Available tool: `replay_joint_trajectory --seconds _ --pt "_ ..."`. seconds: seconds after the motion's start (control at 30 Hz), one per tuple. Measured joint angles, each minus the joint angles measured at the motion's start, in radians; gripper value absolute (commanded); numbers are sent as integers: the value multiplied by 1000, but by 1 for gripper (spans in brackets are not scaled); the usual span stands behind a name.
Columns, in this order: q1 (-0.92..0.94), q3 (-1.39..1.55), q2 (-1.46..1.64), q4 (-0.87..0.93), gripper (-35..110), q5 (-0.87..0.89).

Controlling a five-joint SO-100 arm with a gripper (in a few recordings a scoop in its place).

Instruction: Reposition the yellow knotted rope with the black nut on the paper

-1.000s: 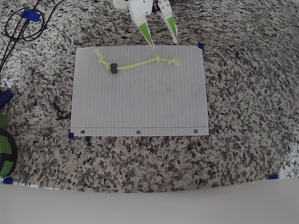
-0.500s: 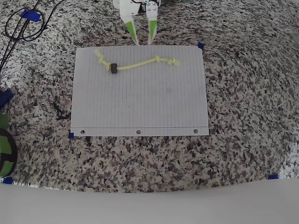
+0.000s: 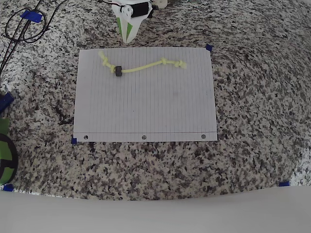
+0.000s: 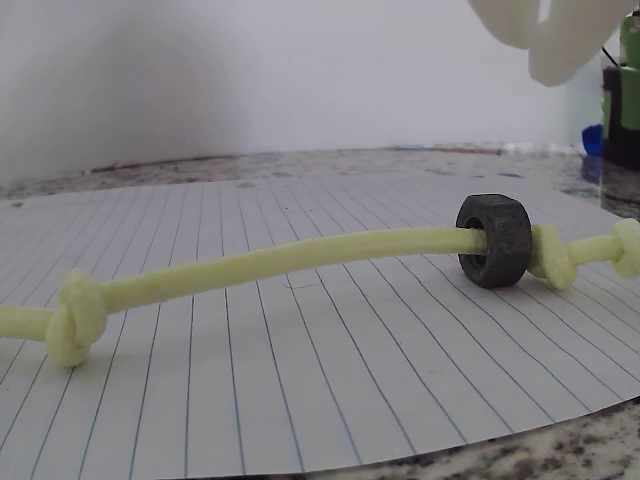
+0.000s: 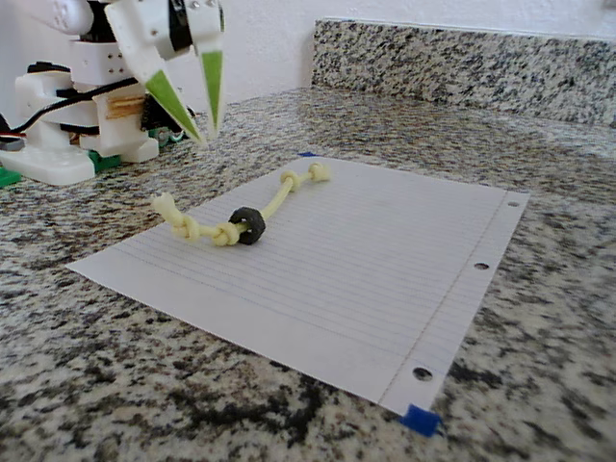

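The rope (image 3: 143, 66) lies on the paper (image 3: 146, 107) near its top edge in the overhead view; the nut (image 3: 117, 70) sits toward its left end.

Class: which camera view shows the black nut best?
The wrist view: the black nut sits close and sharp, threaded on the yellow knotted rope. The overhead view and fixed view show it small.

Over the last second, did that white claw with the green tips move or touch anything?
The white gripper with green-tipped fingers slid left in the overhead view along the far edge of the white lined paper, its fingers drawing closer together. It touched nothing. The pale yellow knotted rope and its black nut lie just as before.
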Motion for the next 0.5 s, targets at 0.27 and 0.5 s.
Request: replay_joint_trajectory --seconds 0.27,0.5 --pt "-71 3 137 58 0 -318" --pt "-103 91 276 18 0 -680"
